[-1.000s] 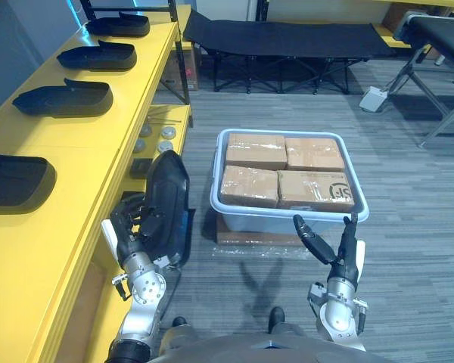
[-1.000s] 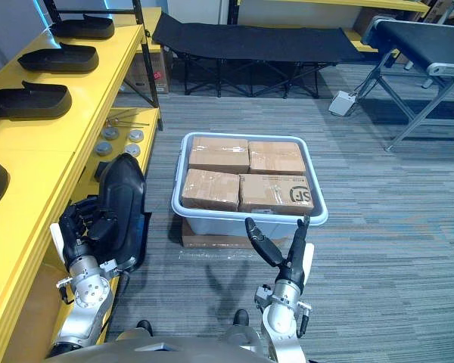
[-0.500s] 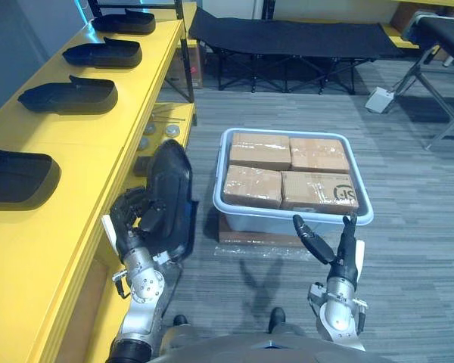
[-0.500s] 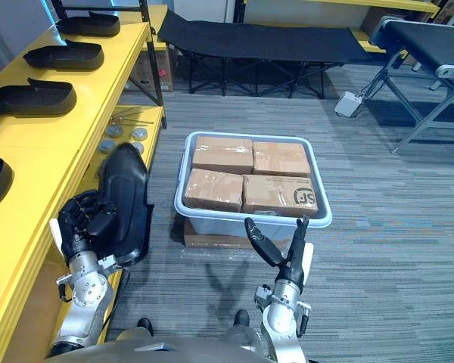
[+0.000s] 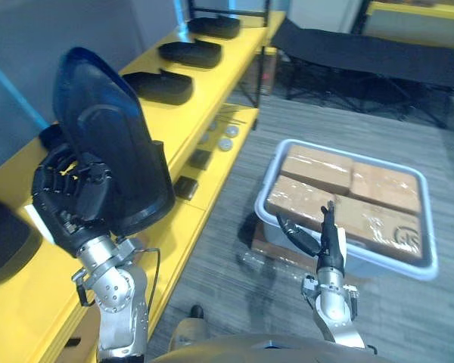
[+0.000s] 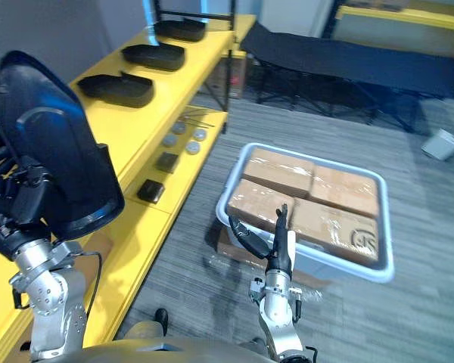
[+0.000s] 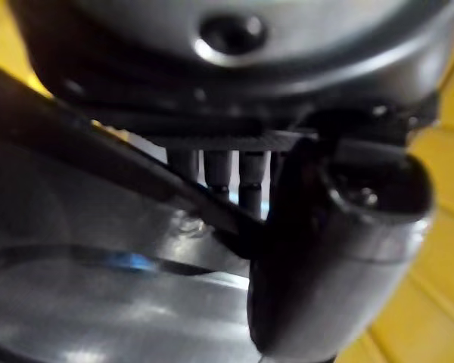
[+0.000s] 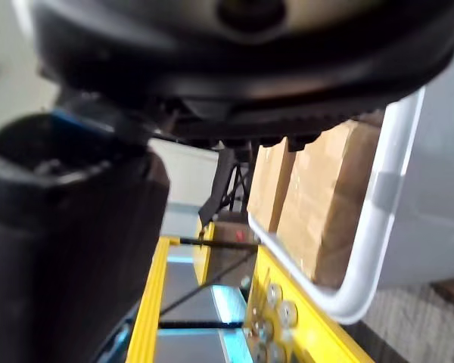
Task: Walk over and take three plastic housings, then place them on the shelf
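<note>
The black plastic housing (image 5: 110,162) stands upright at the left of the frame, raised above the yellow shelf (image 5: 183,113). It is a broad, hollow shell with a glossy curved face. I'd judge it light for its bulk and stiff enough to keep its shape, but smooth and likely to slide in a loose grip. Being tall, it could also swing about the point where it is held. The rim near its lower end looks the best place to take it, thumb on one face and fingers on the other.

That is roughly where the left hand (image 5: 66,198) has it, with fingers curled tight round the lower edge.

Three more housings (image 5: 157,86) lie in a row toward the upper middle of the frame, with bare yellow between them and the raised one.

The right hand (image 5: 330,246) hangs at lower centre-right, fingers straight, thumb spread, holding nothing. Behind it a pale tub (image 5: 431,265) of cardboard boxes (image 5: 318,168) sits on the grey floor.
</note>
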Robot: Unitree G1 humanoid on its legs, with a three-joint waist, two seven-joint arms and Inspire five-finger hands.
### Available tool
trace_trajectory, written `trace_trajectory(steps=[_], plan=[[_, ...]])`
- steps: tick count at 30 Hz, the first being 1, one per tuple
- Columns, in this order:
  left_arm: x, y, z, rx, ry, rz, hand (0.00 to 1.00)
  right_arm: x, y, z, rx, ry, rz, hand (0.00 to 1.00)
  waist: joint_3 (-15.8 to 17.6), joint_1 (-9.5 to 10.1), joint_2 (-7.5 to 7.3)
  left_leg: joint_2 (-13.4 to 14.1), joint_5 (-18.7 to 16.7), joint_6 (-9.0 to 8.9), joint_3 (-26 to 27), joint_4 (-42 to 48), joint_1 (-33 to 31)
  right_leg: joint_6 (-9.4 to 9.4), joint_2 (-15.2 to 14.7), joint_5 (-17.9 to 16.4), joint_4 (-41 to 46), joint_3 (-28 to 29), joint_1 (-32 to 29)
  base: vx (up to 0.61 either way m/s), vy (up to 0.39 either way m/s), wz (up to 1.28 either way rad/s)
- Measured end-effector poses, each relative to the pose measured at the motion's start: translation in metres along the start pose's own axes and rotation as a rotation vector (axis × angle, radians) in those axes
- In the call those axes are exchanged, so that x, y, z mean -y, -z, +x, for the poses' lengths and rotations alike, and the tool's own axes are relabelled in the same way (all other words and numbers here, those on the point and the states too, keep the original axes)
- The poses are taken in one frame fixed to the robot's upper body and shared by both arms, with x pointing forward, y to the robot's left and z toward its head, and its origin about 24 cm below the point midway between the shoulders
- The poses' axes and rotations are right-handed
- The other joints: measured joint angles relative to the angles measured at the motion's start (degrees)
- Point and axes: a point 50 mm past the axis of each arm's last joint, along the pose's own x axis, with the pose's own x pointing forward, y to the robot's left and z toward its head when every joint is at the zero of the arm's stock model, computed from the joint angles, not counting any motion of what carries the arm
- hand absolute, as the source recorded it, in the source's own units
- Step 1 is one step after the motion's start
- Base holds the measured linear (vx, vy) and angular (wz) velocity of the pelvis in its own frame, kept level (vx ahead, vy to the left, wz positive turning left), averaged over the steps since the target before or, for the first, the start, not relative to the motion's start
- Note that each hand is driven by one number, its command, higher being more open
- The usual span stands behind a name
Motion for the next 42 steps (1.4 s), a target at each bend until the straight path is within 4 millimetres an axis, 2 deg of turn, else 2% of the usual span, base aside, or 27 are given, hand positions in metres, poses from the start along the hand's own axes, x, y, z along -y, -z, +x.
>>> trace_trajectory(steps=[5,8,9,10,11,12,13,14,15,18,24,27,30,31,32,33,34,35,36,37,39,40,42], plan=[[-0.030,-0.017,-0.003,0.045,-0.090,0.076,0.00,-0.002,0.011,0.003,-0.061,-0.075,0.002,1.00,0.01,3.50,-0.02,-1.59,0.66,0.04,-5.42,0.11,-0.89,0.63,-0.11,-1.29,0.09,-5.81,3.09,0.03,-0.021,0.55],[-0.040,-0.025,-0.008,0.048,-0.097,0.074,0.00,-0.003,0.011,0.003,-0.057,-0.088,-0.007,1.00,0.06,4.18,0.14,-2.58,1.75,0.21,-8.79,0.62,-2.85,1.33,-0.04,-2.54,1.21,-10.43,4.81,0.02,-0.038,0.79],[-0.041,-0.025,-0.009,0.045,-0.093,0.069,0.00,-0.003,0.010,0.004,-0.055,-0.087,-0.008,1.00,0.08,4.19,0.19,-2.77,2.27,0.76,-8.64,0.86,-3.60,1.25,-0.03,-2.90,1.67,-11.72,5.01,-0.02,-0.014,1.21],[-0.040,-0.025,-0.008,0.033,-0.068,0.037,0.00,-0.002,0.011,0.004,-0.056,-0.065,-0.009,1.00,0.15,3.53,0.15,-3.26,3.73,3.17,-5.50,1.14,-5.57,0.80,-0.07,-3.56,2.37,-15.52,5.86,-0.03,0.015,1.47],[-0.038,-0.024,-0.008,0.030,-0.034,0.003,0.00,0.000,0.010,0.004,-0.055,-0.039,-0.011,1.00,0.41,3.21,0.09,-1.72,4.10,5.84,0.91,1.11,-6.40,1.20,0.02,-3.78,3.15,-18.42,6.43,-0.04,0.022,1.56],[-0.038,-0.025,-0.009,0.031,-0.021,-0.013,0.00,0.001,0.010,0.005,-0.052,-0.028,-0.018,1.00,0.66,3.09,0.34,-0.66,4.67,6.05,4.27,1.53,-6.85,1.45,0.04,-3.96,3.77,-19.21,6.94,-0.04,0.053,1.44],[-0.036,-0.025,-0.010,0.036,-0.004,-0.032,0.00,0.005,0.011,0.005,-0.051,-0.007,-0.035,1.00,1.26,2.91,1.10,-0.04,6.39,4.22,6.80,1.44,-6.68,1.86,-0.31,-4.66,5.38,-19.85,7.87,-0.05,0.070,0.94],[-0.037,-0.026,-0.011,0.043,-0.003,-0.035,0.00,0.006,0.011,0.005,-0.052,-0.004,-0.046,1.00,1.25,3.31,1.08,-0.55,6.75,3.78,6.60,1.04,-6.51,1.96,-0.93,-5.30,6.21,-19.56,7.85,-0.08,0.147,0.75],[-0.040,-0.030,-0.011,0.078,-0.025,-0.064,0.00,0.004,0.007,0.008,-0.031,-0.012,-0.056,1.00,1.64,3.70,1.04,-1.64,6.83,4.14,6.66,0.87,-6.60,1.60,-2.16,-7.06,7.17,-18.00,7.54,-0.11,0.159,0.21],[-0.040,-0.035,-0.010,0.125,-0.031,-0.080,0.00,0.000,0.002,0.012,-0.012,-0.025,-0.044,1.00,2.29,3.66,1.40,-1.76,6.78,4.26,8.04,0.65,-6.35,1.70,-2.90,-7.41,7.63,-15.97,6.56,-0.12,0.116,-0.14],[-0.033,-0.040,-0.008,0.160,-0.011,-0.105,0.00,0.004,0.001,0.015,-0.009,-0.014,-0.036,1.00,2.99,1.88,1.69,-1.30,6.80,5.17,11.31,0.68,-5.95,2.01,-3.89,-7.58,8.42,-10.77,3.87,-0.10,0.081,-0.28],[-0.024,-0.042,-0.004,0.195,0.010,-0.110,0.00,0.008,0.001,0.017,-0.009,0.016,-0.031,1.00,4.92,1.85,2.07,-0.67,3.06,5.80,11.77,7.90,-7.96,2.23,-5.76,-9.21,12.97,-9.13,2.82,-0.02,0.060,-0.16],[-0.020,-0.046,0.002,0.229,0.030,-0.126,0.00,0.007,0.005,0.015,-0.033,0.023,-0.031,1.00,5.53,1.73,1.15,-1.14,-1.30,5.88,11.94,14.12,-8.72,2.84,-8.29,-11.67,16.84,-8.69,3.67,0.02,0.064,0.00],[-0.017,-0.051,0.004,0.257,0.051,-0.136,0.00,0.004,0.007,0.013,-0.045,0.023,-0.017,1.00,6.03,1.74,-0.70,-2.30,-2.70,6.89,12.23,15.59,-8.60,2.60,-10.15,-12.30,17.35,-9.26,4.30,0.12,0.115,0.17],[-0.013,-0.056,0.007,0.287,0.083,-0.147,0.00,0.007,0.010,0.011,-0.060,0.039,-0.013,1.00,5.70,1.11,-0.93,-3.86,-5.87,9.26,14.09,19.17,-8.27,-0.55,-11.95,-12.51,21.95,-9.30,5.04,0.17,0.155,0.32],[-0.011,-0.057,0.008,0.301,0.090,-0.151,0.00,0.010,0.011,0.011,-0.062,0.043,-0.018,1.00,5.87,0.42,-0.35,-4.32,-7.25,8.89,13.42,19.02,-7.53,-4.15,-13.61,-11.54,28.26,-7.52,3.31,0.18,0.191,0.81],[-0.003,-0.058,0.011,0.324,0.115,-0.146,0.00,0.014,0.016,0.007,-0.086,0.053,-0.020,1.00,5.80,-1.59,0.00,-5.70,-7.30,9.50,11.36,17.08,-5.74,-8.11,-15.60,-5.85,39.63,2.23,-2.52,0.12,0.175,0.90],[-0.001,-0.061,0.013,0.344,0.133,-0.140,0.00,0.014,0.018,0.005,-0.097,0.055,-0.012,1.00,5.87,-2.32,-0.19,-6.14,-7.06,9.55,10.55,15.27,-4.67,-7.20,-15.16,-3.55,43.25,7.68,-4.98,0.11,0.171,1.12],[0.005,-0.064,0.018,0.381,0.165,-0.131,0.00,0.011,0.020,0.002,-0.105,0.048,0.001,1.00,5.93,-3.40,-0.23,-6.03,-5.71,10.05,8.02,12.50,-3.53,-3.68,-11.04,-7.44,46.62,14.49,-8.65,0.12,0.055,0.96],[0.011,-0.066,0.021,0.397,0.179,-0.155,0.00,0.009,0.020,0.001,-0.109,0.043,0.009,1.00,5.65,-4.15,-0.85,-6.49,-4.17,10.42,6.18,9.30,-2.29,-3.47,-6.96,-11.78,45.09,17.36,-10.63,0.17,0.022,0.94],[0.022,-0.061,0.023,0.383,0.184,-0.200,0.00,0.010,0.018,0.001,-0.101,0.062,0.032,1.00,5.35,-4.32,-1.52,-8.33,-3.37,10.65,3.21,6.30,-0.92,-4.78,-3.25,-15.53,39.15,18.53,-12.85,0.22,-0.010,0.82],[0.029,-0.057,0.023,0.356,0.190,-0.235,0.00,0.011,0.014,-0.001,-0.082,0.073,0.046,1.00,5.06,-4.43,-1.77,-9.23,-3.34,10.67,1.79,5.96,-0.59,-5.36,-1.78,-16.02,35.10,20.09,-13.84,0.20,-0.016,0.90],[0.038,-0.053,0.020,0.321,0.218,-0.260,0.00,0.012,0.008,-0.005,-0.046,0.075,0.062,1.00,4.58,-5.12,-1.15,-9.77,-3.67,10.39,-1.29,6.09,-0.62,-5.43,0.79,-15.99,30.44,25.13,-15.38,0.21,-0.066,1.00]])
